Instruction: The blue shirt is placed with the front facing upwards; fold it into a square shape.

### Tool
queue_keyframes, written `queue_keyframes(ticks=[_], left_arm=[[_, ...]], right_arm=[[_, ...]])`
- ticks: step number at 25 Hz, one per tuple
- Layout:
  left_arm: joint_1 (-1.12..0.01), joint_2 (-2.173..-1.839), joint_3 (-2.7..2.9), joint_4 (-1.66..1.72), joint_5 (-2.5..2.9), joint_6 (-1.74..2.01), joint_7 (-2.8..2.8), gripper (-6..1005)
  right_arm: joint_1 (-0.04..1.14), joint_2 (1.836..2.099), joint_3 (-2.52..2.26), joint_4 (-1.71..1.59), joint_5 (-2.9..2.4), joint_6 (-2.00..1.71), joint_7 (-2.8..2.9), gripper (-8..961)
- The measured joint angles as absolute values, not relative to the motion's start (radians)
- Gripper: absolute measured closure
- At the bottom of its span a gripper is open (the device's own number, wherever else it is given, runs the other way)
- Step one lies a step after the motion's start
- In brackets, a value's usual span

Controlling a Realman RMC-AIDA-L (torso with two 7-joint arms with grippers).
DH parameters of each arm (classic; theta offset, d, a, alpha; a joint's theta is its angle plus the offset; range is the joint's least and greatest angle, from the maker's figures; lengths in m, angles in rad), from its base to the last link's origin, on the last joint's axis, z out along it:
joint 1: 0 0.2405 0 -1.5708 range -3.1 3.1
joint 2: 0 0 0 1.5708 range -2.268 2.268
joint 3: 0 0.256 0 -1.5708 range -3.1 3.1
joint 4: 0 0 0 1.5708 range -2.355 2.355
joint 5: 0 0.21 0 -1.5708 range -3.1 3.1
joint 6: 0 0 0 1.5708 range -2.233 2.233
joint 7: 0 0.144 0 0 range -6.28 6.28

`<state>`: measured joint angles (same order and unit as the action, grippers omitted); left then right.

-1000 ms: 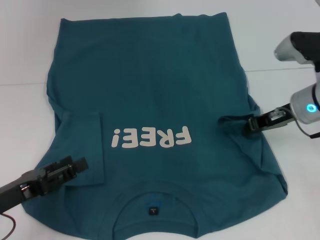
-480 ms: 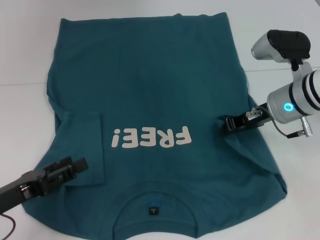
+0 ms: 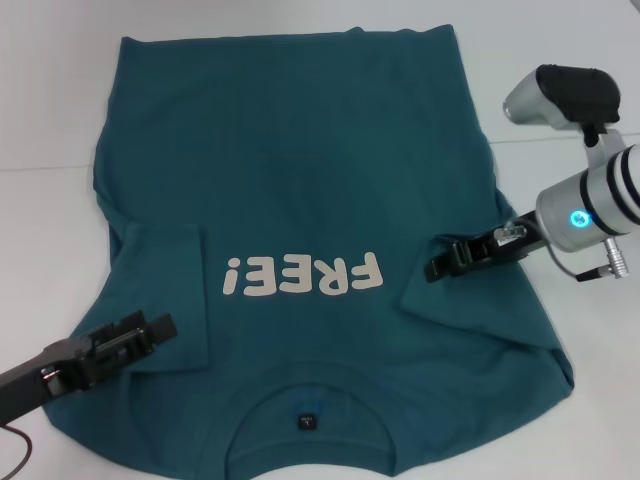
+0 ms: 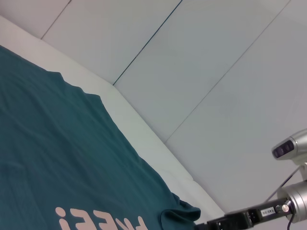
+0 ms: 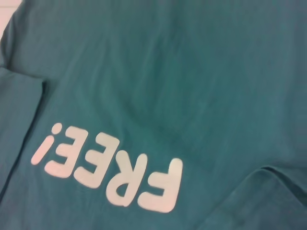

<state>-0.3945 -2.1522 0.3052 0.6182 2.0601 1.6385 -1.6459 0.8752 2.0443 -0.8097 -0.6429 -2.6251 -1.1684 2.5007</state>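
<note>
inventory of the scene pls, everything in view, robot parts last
blue shirt: 1, teal-blue, spread front-up across the table, collar at the near edge, its left sleeve folded in over the body.
FREE! lettering: 1, cream, on the shirt's chest, upside down in the head view.
collar label: 1, dark, inside the collar.
table: 1, white, under the shirt.
left pincer: 1, black, low over the folded left sleeve.
right pincer: 1, black on a silver arm, opening to let go of the right sleeve fabric, just laid inward over the shirt body.
</note>
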Motion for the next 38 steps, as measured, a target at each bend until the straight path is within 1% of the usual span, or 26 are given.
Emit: queue_keyframes(ticks=[8, 13, 16, 20, 28, 31, 34, 36, 38], left_arm=[[-0.394, -2.152, 0.305, 0.618, 2.060, 1.638, -1.646, 182], [-0.395, -2.152, 0.304, 0.618, 2.060, 1.638, -1.646, 182], [-0.396, -2.152, 0.304, 0.617, 2.060, 1.638, -1.646, 183], [-0.397, -2.152, 0.304, 0.613, 2.059, 1.638, -1.646, 183], [-0.397, -2.152, 0.304, 0.604, 2.059, 1.638, -1.646, 183], [-0.398, -2.152, 0.304, 0.604, 2.059, 1.638, -1.646, 183], [-0.399, -2.152, 0.304, 0.603, 2.059, 1.638, -1.646, 183], [-0.401, -2.152, 0.304, 0.602, 2.058, 1.638, -1.646, 183], [-0.402, -2.152, 0.304, 0.602, 2.059, 1.638, -1.646, 183]], right_arm=[[0.860, 1.998, -0.801, -0.649, -2.624, -1.171, 2.535, 536], [0.843, 1.994, -0.805, -0.623, -2.625, -1.133, 2.545, 327], [0.839, 1.995, -0.808, -0.593, -2.626, -1.074, 2.545, 325], [0.830, 2.007, -0.809, -0.573, -2.627, -0.975, 2.544, 322], [0.831, 2.056, -0.804, -0.569, -2.612, -0.775, 2.535, 320], [0.843, 2.067, -0.809, -0.570, -2.579, -0.712, 2.534, 321], [0.847, 2.064, -0.810, -0.578, -2.525, -0.653, 2.533, 322], [0.850, 2.049, -0.810, -0.579, -2.484, -0.636, 2.533, 323], [0.853, 2.029, -0.810, -0.580, -2.450, -0.654, 2.533, 323]])
